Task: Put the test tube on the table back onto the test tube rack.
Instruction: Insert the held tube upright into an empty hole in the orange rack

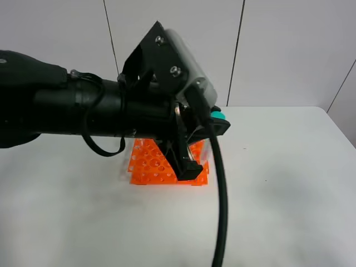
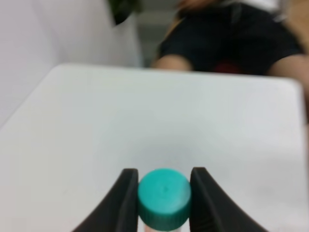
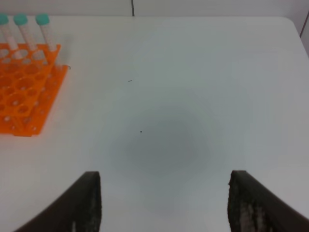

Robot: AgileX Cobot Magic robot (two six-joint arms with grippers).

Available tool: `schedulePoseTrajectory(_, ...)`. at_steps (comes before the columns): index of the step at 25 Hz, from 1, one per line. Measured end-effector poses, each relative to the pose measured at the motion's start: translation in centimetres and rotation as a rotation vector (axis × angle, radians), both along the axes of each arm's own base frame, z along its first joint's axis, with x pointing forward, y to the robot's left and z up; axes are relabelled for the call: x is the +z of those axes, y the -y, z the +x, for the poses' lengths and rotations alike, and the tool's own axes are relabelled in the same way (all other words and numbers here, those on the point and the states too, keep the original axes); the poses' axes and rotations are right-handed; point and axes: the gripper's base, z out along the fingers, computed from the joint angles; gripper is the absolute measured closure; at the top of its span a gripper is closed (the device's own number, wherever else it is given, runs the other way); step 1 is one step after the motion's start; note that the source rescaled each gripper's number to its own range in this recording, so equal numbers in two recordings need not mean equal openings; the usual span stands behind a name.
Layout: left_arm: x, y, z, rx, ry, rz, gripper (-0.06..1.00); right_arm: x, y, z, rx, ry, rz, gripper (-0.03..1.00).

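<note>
My left gripper (image 2: 164, 175) is shut on the test tube, its two black fingers (image 2: 126, 198) pressed against the sides of the teal-green cap (image 2: 164, 198). In the high view the left gripper (image 1: 207, 142) holds the tube over the right part of the orange test tube rack (image 1: 149, 167); the cap (image 1: 218, 115) shows, the tube's body is mostly hidden by the arm. My right gripper (image 3: 166, 203) is open and empty above the bare table (image 3: 193, 96), to the right of the rack (image 3: 24, 96). Capped tubes (image 3: 42, 29) stand in the rack's far row.
The left arm and its black cable (image 1: 221, 211) cover much of the rack in the high view. A person in dark clothes (image 2: 231, 38) sits beyond the table's edge in the left wrist view. White wall panels (image 1: 278, 50) stand behind the table.
</note>
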Motion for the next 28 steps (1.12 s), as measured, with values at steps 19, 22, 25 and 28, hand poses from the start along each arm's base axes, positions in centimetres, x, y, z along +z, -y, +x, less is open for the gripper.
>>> schedulePoseTrajectory(19, 0.7, -5.9, 6.5, 0.486, -0.004, -0.245, 0.94, 0.0, 0.0, 0.0, 0.0, 0.0, 0.0, 0.36)
schedulePoseTrajectory(22, -0.8, -6.4, 8.1, 0.524, -0.015, -0.231, 0.94, 0.0, 0.0, 0.0, 0.0, 0.0, 0.0, 0.36)
schedulePoseTrajectory(25, -3.6, -6.6, 10.0, 0.563, -0.059, -0.189, 0.94, 0.0, 0.0, 0.0, 0.0, 0.0, 0.0, 0.36)
schedulePoseTrajectory(28, -5.8, -6.5, 11.1, 0.579, -0.083, -0.167, 0.94, 0.0, 0.0, 0.0, 0.0, 0.0, 0.0, 0.36)
